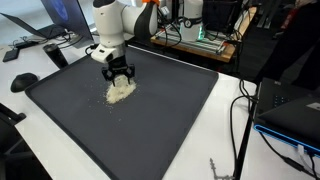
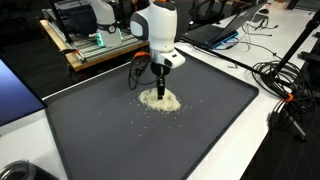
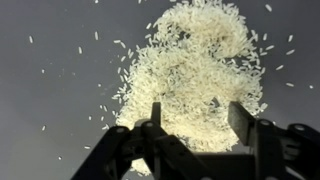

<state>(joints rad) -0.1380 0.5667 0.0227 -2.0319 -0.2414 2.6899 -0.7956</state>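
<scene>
A pile of white rice grains (image 3: 190, 75) lies on a dark grey mat (image 1: 170, 110). In both exterior views the pile (image 1: 120, 91) (image 2: 160, 99) sits under the white arm's gripper (image 1: 119, 76) (image 2: 160, 83), which points straight down at it. In the wrist view the gripper (image 3: 197, 115) stands open just above the pile's near edge, its two fingers (image 3: 243, 122) apart with only rice on the mat showing between them. Nothing is held. Stray grains (image 3: 75, 75) are scattered on the mat around the pile.
The mat lies on a white table (image 1: 225, 140). Black cables (image 1: 240, 120) and a laptop (image 1: 290, 110) lie beside the mat. A wooden shelf with electronics (image 2: 95, 45) stands behind the arm. A black mouse (image 1: 24, 81) rests near a mat corner.
</scene>
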